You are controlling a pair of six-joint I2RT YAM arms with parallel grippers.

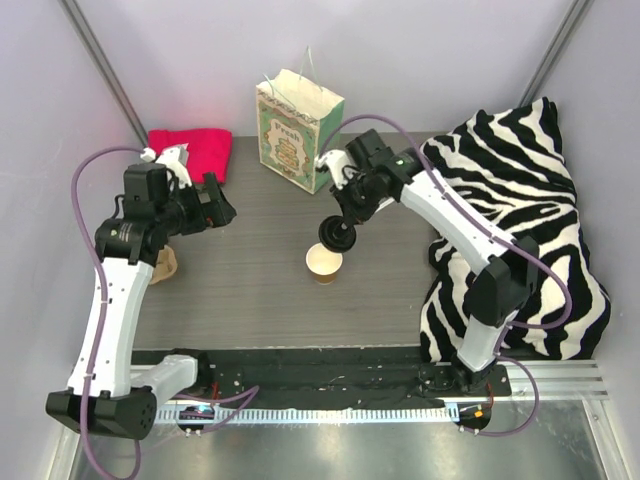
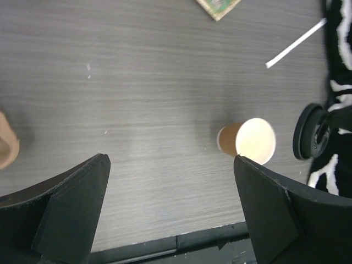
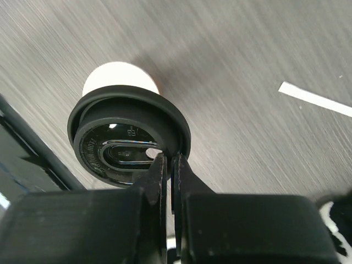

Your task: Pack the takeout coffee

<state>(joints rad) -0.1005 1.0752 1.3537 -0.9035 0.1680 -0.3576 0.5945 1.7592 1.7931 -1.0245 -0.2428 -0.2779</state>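
Note:
The tan paper cup stands upright and open on the table centre; it also shows in the left wrist view and as a pale rim behind the lid in the right wrist view. My right gripper is shut on the rim of the round black lid, holding it tilted just above and behind the cup. The lid also shows in the left wrist view. My left gripper is open and empty, well left of the cup.
The white-and-green paper bag stands at the back centre. A red cloth lies back left, a zebra-print cloth fills the right. The beige pulp carrier lies under the left arm. A white strip lies on the table.

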